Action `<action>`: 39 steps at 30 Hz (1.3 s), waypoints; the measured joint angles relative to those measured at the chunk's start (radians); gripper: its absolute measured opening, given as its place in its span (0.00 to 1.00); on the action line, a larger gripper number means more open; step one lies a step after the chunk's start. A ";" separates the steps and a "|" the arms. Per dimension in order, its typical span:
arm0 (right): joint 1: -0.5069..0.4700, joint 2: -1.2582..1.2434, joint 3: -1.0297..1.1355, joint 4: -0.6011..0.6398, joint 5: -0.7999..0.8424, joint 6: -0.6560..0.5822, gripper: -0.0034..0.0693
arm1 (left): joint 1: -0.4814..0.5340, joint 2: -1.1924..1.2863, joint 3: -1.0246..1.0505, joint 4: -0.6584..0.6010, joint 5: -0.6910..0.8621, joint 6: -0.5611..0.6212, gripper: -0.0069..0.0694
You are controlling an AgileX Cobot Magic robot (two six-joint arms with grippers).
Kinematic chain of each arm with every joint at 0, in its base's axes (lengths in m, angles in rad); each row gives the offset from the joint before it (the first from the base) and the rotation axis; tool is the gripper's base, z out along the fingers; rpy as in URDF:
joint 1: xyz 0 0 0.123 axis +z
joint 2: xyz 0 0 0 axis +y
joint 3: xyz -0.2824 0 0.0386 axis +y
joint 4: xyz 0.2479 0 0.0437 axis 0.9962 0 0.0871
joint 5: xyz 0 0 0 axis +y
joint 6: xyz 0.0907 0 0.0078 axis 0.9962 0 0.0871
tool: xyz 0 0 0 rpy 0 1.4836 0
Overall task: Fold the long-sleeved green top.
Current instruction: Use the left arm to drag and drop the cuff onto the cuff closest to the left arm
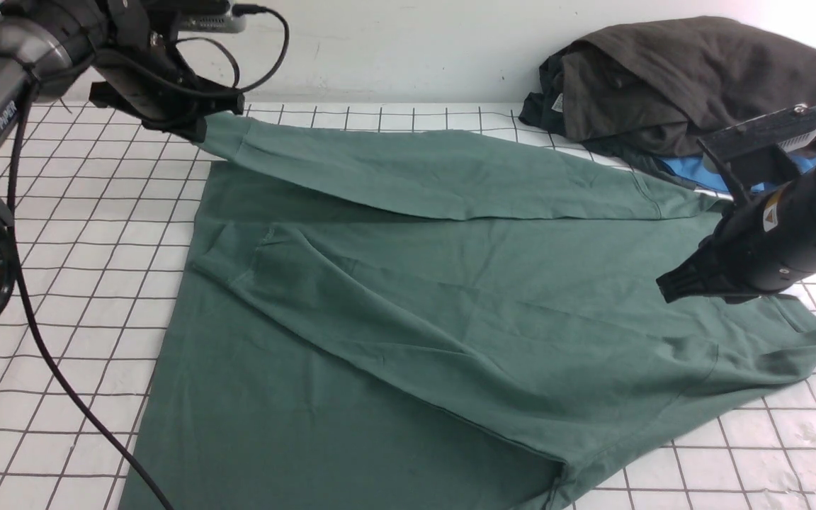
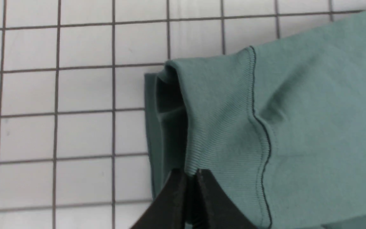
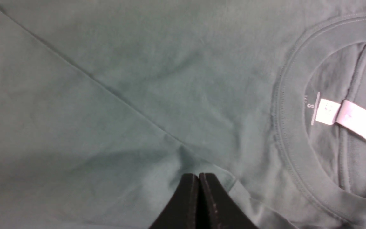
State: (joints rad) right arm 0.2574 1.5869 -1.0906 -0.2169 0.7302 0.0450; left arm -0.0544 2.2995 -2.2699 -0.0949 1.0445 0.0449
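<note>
- One green long-sleeved top lies spread across the middle of a white table marked with a dark grid. Its neck is toward the right and its hem toward the near left.
- Progress, as it appears: early. One sleeve lies slantwise across the body, seemingly folded in. The other sleeve stretches along the far edge. The body itself looks unfolded, so most folds are left to make.
- The left fingers, at the far left, are closed on the ribbed cuff of the far sleeve.
- The right fingers are pressed together just beside the crew neck. They pinch no cloth.
- Count: one green top, two sleeves, one white neck label, two arms.
- At the far right sits one heap of dark garments on top of one bright blue garment.
</note>
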 joint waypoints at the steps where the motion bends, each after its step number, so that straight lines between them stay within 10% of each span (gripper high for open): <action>1: 0.000 0.000 0.000 -0.011 0.006 0.000 0.03 | -0.011 -0.026 0.000 0.000 0.065 0.008 0.09; 14: 0.000 -0.025 0.000 -0.007 0.040 0.000 0.03 | -0.085 -0.392 0.794 0.033 0.151 0.097 0.09; 30: 0.000 -0.033 0.000 0.036 0.039 -0.037 0.03 | -0.182 -0.537 0.893 0.065 0.099 0.080 0.13; 39: 0.000 -0.093 0.000 0.143 0.090 -0.188 0.03 | -0.207 -0.609 0.918 0.116 0.160 0.047 0.53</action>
State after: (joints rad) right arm 0.2574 1.4939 -1.0906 -0.0738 0.8201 -0.1434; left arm -0.2616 1.6909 -1.3514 0.0214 1.2046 0.0919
